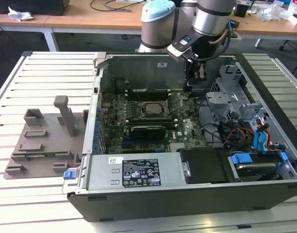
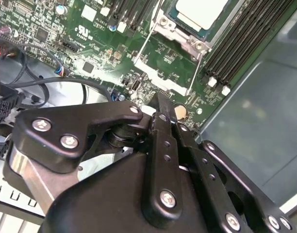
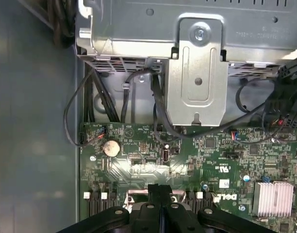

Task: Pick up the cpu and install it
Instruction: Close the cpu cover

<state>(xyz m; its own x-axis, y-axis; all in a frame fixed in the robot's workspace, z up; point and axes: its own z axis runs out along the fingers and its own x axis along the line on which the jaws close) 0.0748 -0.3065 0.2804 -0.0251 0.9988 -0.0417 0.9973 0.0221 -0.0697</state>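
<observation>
The cpu (image 1: 149, 108), a flat square chip with a silver top, lies in the motherboard socket inside the open computer case (image 1: 187, 199). In the second wrist view the cpu (image 2: 202, 12) sits inside the socket's metal frame, whose load plate (image 2: 163, 63) is swung open. My gripper (image 1: 189, 86) hangs over the board just to the exterior view's right of the socket, beside the raised load plate (image 1: 175, 102). Its black fingers are shut together with nothing between them, as the second wrist view (image 2: 163, 102) and the first wrist view (image 3: 160, 189) both show.
A metal drive cage (image 1: 226, 82) and loose cables (image 1: 226, 131) crowd the case at the exterior view's right. The power supply (image 1: 139, 172) fills the near side. A grey fixture plate (image 1: 41, 141) lies on the slatted table outside. A finned heatsink (image 3: 274, 196) stands on the board.
</observation>
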